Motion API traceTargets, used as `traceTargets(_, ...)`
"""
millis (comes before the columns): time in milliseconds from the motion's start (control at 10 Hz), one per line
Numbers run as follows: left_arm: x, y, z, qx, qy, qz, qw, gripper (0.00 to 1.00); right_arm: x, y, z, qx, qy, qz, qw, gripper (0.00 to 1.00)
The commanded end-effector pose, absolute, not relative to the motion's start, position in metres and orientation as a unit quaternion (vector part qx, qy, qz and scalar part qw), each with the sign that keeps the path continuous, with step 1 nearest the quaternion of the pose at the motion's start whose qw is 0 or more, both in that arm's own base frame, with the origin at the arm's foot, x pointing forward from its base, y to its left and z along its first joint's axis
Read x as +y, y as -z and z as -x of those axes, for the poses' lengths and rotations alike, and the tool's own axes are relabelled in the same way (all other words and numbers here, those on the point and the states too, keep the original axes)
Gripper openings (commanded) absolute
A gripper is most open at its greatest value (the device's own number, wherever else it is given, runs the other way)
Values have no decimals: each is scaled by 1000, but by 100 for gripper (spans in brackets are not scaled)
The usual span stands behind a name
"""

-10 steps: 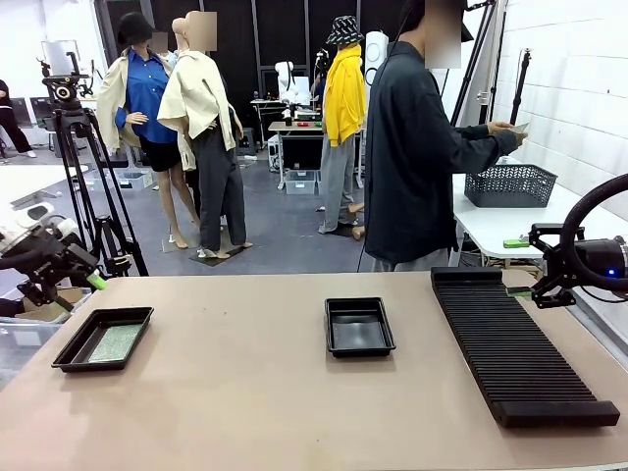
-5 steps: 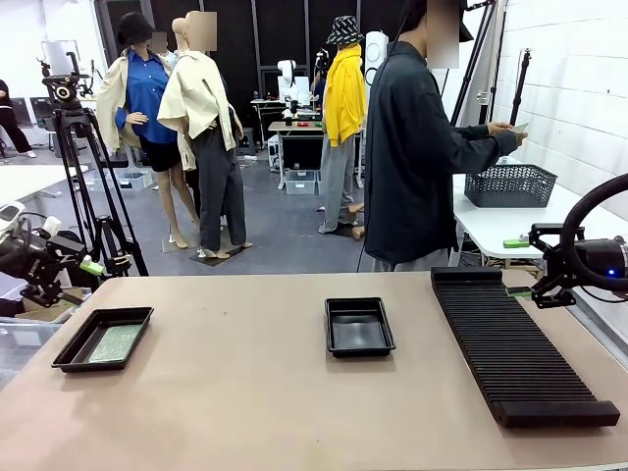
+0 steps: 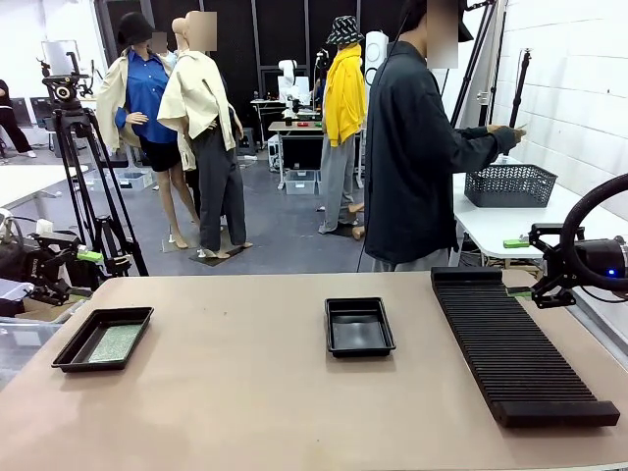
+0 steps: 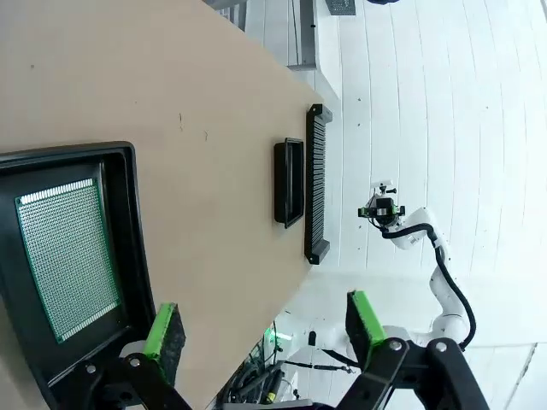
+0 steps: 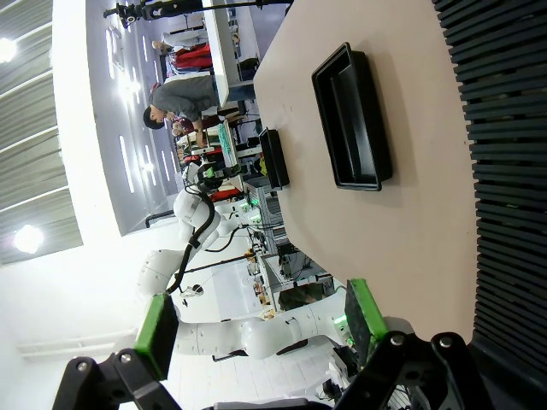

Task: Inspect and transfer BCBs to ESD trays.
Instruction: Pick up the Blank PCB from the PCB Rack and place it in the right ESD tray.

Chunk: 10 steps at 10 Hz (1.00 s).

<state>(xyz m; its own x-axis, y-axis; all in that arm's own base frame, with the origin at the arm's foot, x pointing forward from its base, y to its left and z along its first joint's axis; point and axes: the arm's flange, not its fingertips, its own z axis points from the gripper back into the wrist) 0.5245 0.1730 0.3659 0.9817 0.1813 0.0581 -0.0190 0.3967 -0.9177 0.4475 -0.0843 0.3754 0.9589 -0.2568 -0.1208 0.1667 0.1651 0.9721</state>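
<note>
A black ESD tray [image 3: 67, 355] lies near the table's left edge with one green BCB [image 3: 116, 341] flat inside it. A second ESD tray [image 3: 359, 343] sits empty at mid-table. My left gripper [image 3: 77, 270] hovers open off the table's left edge, behind that tray. In the left wrist view its pads [image 4: 162, 329] stand wide apart beside the tray rim [image 4: 128, 222] and the BCB [image 4: 64, 256]. My right gripper [image 3: 518, 267] is open near the far end of the rack, and its pads [image 5: 363, 312] hold nothing. The right wrist view shows the empty tray [image 5: 352, 120].
A long black ribbed rack [image 3: 515, 343] runs along the table's right side. A person [image 3: 412, 147] stands at the far edge, turned away, with a hand over a grey mesh basket [image 3: 510, 184] on a white side table. A camera tripod [image 3: 83, 167] stands behind the left corner.
My left arm has risen a little and its wrist has turned, so the fingers now point more level. The right arm and both trays have not moved.
</note>
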Motion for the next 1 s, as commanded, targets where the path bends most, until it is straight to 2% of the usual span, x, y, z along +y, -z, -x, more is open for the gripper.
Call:
traceTargets(0, 171, -368, -529, -81, -47, 559, 824, 100, -83, -376, -445, -36, 139, -631, 762, 100)
traceTargets(200, 169, -367, -527, -80, -42, 562, 822, 100, -83, -376, -445, -36, 139, -631, 762, 100)
traceTargets(300, 170, -365, -525, -104, -41, 583, 804, 100, -83, -376, -445, -36, 139, -631, 762, 100)
traceTargets(600, 173, -353, -525, -93, -39, 611, 785, 100, -83, -376, -445, -36, 139, -631, 762, 100)
traceTargets(700, 169, -363, -527, -92, -51, 585, 804, 100, -83, -376, -445, -36, 139, -631, 762, 100)
traceTargets(900, 169, -363, -527, -92, -51, 585, 804, 100, -83, -376, -445, -36, 139, -631, 762, 100)
